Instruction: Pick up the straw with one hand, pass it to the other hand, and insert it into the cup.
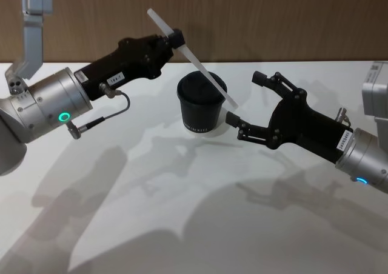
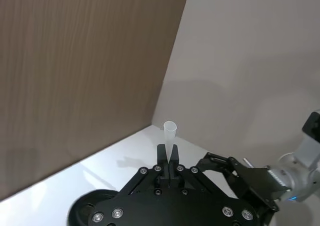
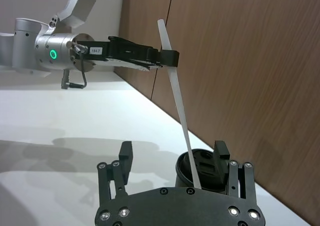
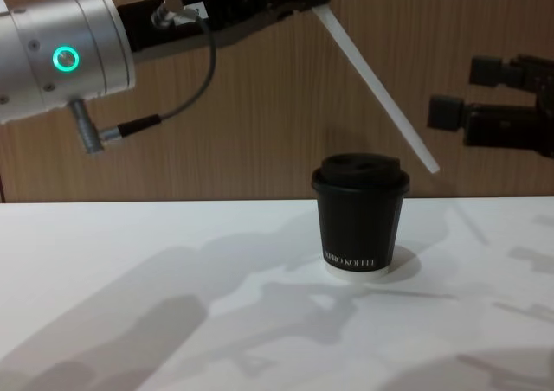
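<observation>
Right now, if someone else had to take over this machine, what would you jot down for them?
Grippers: the left gripper is shut on the straw near its upper end and holds it tilted in the air. The right gripper is open, holds nothing and is just right of the cup.
Things: the cup stands upright on the white table, lid on.
Done: the straw is off the table and in the left gripper, so the pass looks finished.
Left: the straw's lower end is just past the lid on the right, not in it. Line it up with the lid and push it in.
</observation>
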